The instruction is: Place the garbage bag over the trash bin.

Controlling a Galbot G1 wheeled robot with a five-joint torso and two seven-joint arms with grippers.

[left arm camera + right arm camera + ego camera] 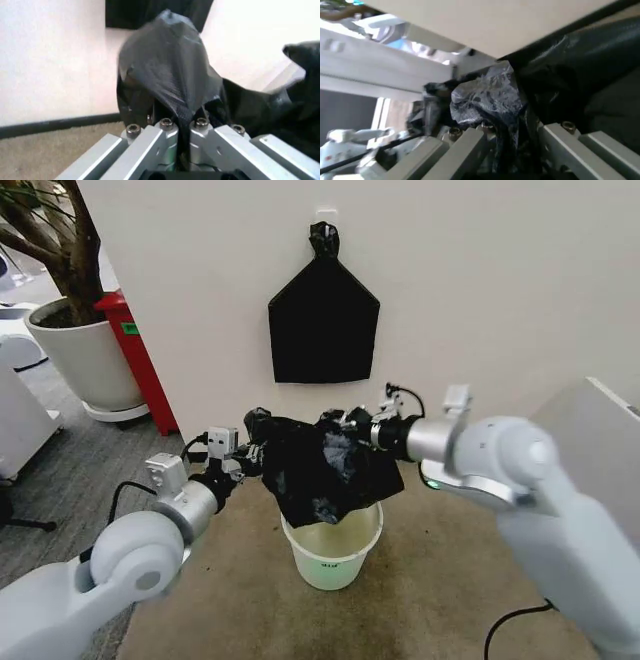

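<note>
Head view: left gripper (252, 452) and right gripper (345, 423) each pinched garbage bag (320, 470), stretched above trash bin (332, 555) at 6 o'clock.

one garbage bag (322, 470) hangs crumpled just above one trash bin (331, 555). two grippers, the left gripper (252, 456) and the right gripper (345, 426), flank the bin's top. behind the bin: one flat black bundle (323, 322), one plant pot (88, 360), one red cabinet (141, 360).
</note>
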